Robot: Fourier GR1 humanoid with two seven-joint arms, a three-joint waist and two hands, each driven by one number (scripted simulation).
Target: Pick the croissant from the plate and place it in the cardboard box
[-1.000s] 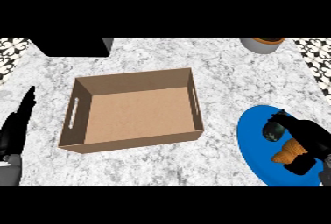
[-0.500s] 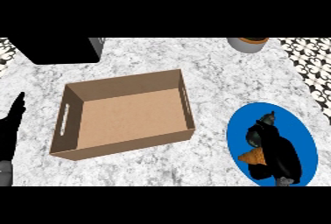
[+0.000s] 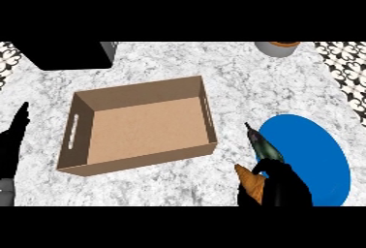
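My right hand [image 3: 284, 186] is curled round the golden-brown croissant [image 3: 250, 180], which pokes out at the hand's left side, just off the left edge of the blue plate [image 3: 318, 155]. Something dark green [image 3: 262, 144] sticks up over the plate's left rim. The open cardboard box [image 3: 139, 125] lies to the upper left of that hand, with nothing inside. At the view's left edge my left hand [image 3: 13, 138] rests open, fingers up, left of the box.
A black appliance [image 3: 64, 54] sits at the back left. A grey cup with brown contents [image 3: 277, 47] stands at the back right. Patterned tiles run along the right edge beyond the marble counter [image 3: 236, 80].
The right hand has lifted the croissant off the plate's middle and carried it left past the plate's edge. The view has shifted; the left hand stays resting.
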